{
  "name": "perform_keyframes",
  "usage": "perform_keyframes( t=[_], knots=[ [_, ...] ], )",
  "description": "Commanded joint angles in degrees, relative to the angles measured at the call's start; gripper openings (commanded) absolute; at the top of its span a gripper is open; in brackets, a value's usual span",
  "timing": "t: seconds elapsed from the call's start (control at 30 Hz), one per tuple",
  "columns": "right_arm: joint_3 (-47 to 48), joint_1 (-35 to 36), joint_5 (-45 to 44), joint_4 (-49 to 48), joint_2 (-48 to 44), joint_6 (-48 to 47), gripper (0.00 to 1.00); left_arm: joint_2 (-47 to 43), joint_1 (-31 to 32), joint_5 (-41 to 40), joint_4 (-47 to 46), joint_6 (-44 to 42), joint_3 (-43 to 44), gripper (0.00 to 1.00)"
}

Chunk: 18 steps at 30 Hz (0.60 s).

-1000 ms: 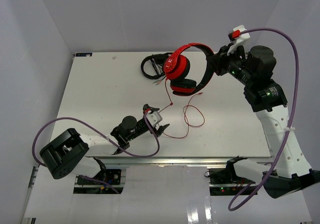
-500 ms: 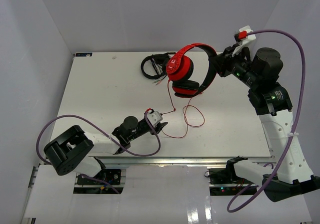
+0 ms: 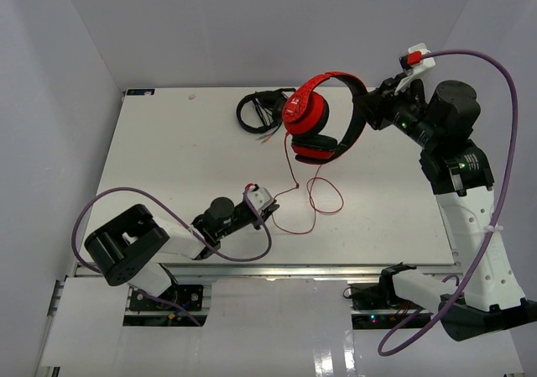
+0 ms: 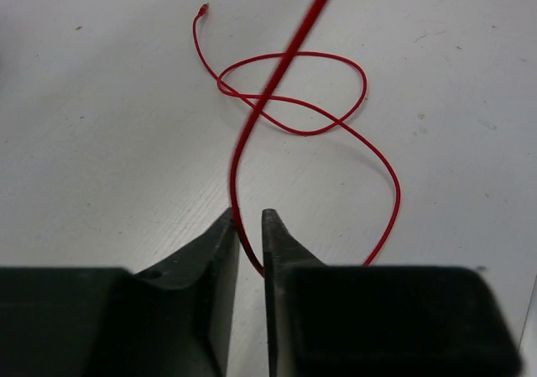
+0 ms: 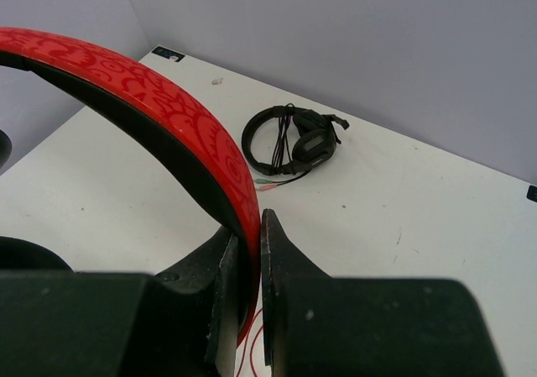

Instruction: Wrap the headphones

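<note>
The red headphones (image 3: 315,117) hang above the far middle of the table, and my right gripper (image 3: 367,112) is shut on their red and black headband (image 5: 168,108). In the right wrist view the band runs between the jaws of the right gripper (image 5: 249,226). Their thin red cable (image 3: 323,194) drops to the table and loops there. My left gripper (image 3: 267,212) is low near the front edge. In its wrist view the cable (image 4: 294,125) passes between the jaws of the left gripper (image 4: 247,226), which stand a narrow gap apart, wider than the cable.
All-black headphones (image 3: 256,111) with a bundled black cable lie at the far edge of the white table (image 3: 168,159), also visible in the right wrist view as black headphones (image 5: 295,139). Grey walls close in the left, back and right sides.
My left gripper's jaws have narrowed from wide open to a thin gap around the red cable. The right arm has shifted the headphones slightly to the right.
</note>
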<state>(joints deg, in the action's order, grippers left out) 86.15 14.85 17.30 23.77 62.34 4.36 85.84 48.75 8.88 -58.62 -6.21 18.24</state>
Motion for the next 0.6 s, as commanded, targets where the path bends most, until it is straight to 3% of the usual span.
perform_keyframes(
  t=[0.0, 0.13, 0.27, 0.43, 0.57],
  knots=[
    [2.0, -0.6, 0.5, -3.8, -1.4, 2.9, 0.08, -1.8, -0.1, 2.7, -1.0, 1.9, -0.2, 0.19],
    [1.7, -1.2, 0.7, -3.8, -1.1, 3.6, 0.08, -3.7, -0.1, 4.5, 1.7, 3.6, 0.1, 0.0],
    [1.0, -1.5, -2.0, -4.0, -0.9, 2.4, 0.08, -7.6, 0.6, 5.3, 5.1, 6.2, 0.7, 0.0],
    [-1.2, -1.5, -14.2, -3.7, 0.7, 2.7, 0.08, -11.5, 3.0, 6.6, 25.5, 10.8, 7.8, 0.0],
    [-3.3, -1.5, -20.6, -4.9, 1.5, 4.1, 0.08, -9.7, 4.9, 9.3, 39.9, 15.0, 14.6, 0.0]
  ],
)
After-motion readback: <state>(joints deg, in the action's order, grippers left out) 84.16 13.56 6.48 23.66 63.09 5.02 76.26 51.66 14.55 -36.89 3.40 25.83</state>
